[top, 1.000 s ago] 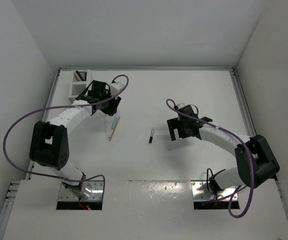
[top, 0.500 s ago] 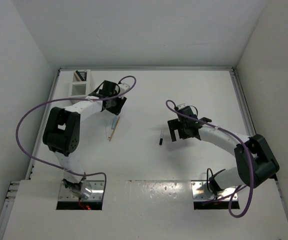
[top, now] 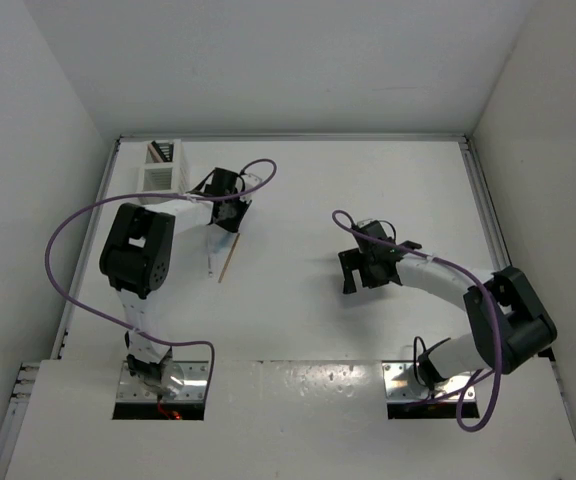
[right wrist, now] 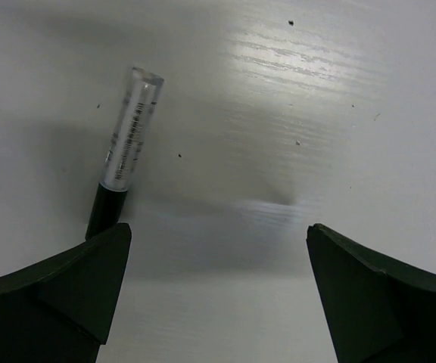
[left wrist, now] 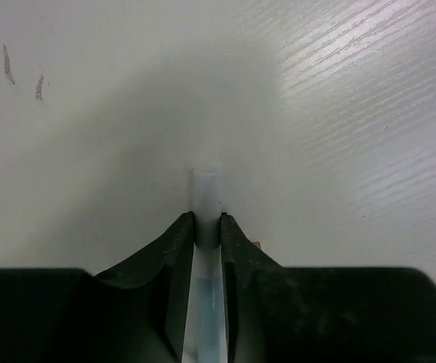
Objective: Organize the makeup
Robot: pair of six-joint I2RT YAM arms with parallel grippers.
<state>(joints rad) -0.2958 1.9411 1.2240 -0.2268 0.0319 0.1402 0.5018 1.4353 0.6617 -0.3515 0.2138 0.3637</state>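
The left end effector (top: 225, 207) sits low over the table (top: 298, 190), near a white slatted holder (top: 158, 175) in the far left corner. In its wrist view the fingers (left wrist: 176, 242) are nearly closed and pinch a slim white stick (left wrist: 206, 198), whose end pokes out past the tips. A tan wooden stick (top: 226, 263) lies close by on the table. The right end effector (right wrist: 218, 231) is spread wide open and holds nothing. A black stick with a clear cap (right wrist: 129, 132) lies on the table by the finger at the left of that view; whether they touch is unclear.
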